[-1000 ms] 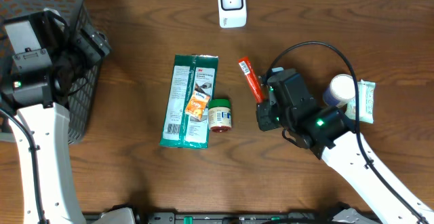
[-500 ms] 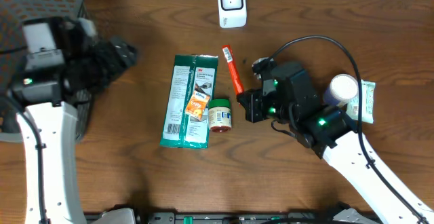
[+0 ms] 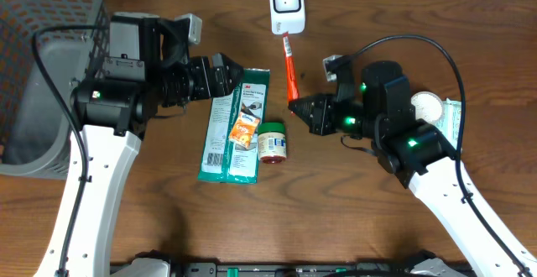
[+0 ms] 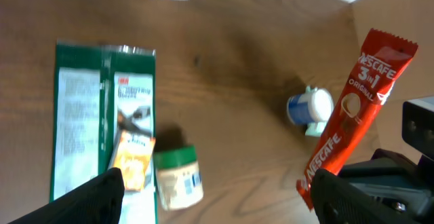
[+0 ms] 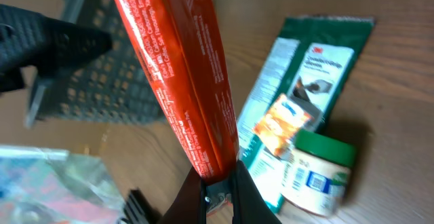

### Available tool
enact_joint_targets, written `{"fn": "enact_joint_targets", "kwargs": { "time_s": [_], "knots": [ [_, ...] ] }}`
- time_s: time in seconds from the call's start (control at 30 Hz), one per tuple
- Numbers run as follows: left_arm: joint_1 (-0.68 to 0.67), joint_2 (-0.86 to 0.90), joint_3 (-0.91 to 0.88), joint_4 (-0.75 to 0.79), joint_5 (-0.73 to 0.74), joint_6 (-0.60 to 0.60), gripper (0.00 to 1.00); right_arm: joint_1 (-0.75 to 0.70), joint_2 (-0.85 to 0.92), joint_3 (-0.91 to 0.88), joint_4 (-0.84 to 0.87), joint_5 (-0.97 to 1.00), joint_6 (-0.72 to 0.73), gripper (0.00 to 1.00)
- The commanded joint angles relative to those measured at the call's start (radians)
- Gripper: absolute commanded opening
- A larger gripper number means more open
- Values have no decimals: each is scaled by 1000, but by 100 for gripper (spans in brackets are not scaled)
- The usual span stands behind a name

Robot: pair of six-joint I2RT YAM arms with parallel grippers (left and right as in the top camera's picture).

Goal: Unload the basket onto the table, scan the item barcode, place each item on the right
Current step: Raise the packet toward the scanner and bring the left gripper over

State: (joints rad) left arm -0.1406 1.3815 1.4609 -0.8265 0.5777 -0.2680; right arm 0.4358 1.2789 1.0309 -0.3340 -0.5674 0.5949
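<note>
My right end effector (image 3: 298, 107) is pressed together on the lower end of the red coffee stick (image 3: 290, 65), pinching it. The stick slants up and away from my fingertips, clear of the worktop (image 3: 352, 218). Seen from overhead, its far tip meets the lower edge of the white scanner (image 3: 286, 6), which stands straight beyond this end effector; whether they touch I cannot tell.

My left end effector (image 3: 223, 75) is spread wide and holds nothing. It hangs facing the right one, and the stick's printed face shows across from it in its wrist view. The green packet (image 3: 225, 126) lies flat just beside and below its fingers; a small orange sachet (image 3: 244, 131) rests on that packet; a green-lidded jar (image 3: 272, 141) lies on its side against the packet's edge, between my two end effectors. The grey basket (image 3: 33, 67) sits behind my left end effector. A white bottle (image 3: 426, 107) and a white-and-green pack (image 3: 453, 122) lie behind my right one, beside the arm.
</note>
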Motion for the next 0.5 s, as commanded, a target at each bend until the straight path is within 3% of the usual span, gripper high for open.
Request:
{"fn": "enact_joint_targets", "kwargs": {
  "time_s": [0.0,0.37,0.47],
  "knots": [
    [-2,3,15,25,10,0,86,-4,-10,17,46,-36,90,1],
    [-92,5,15,125,16,-35,82,-2,-10,17,156,-36,198,1],
    [-137,5,15,165,13,10,76,-2,-10,17,169,-47,198,1]
  ]
}}
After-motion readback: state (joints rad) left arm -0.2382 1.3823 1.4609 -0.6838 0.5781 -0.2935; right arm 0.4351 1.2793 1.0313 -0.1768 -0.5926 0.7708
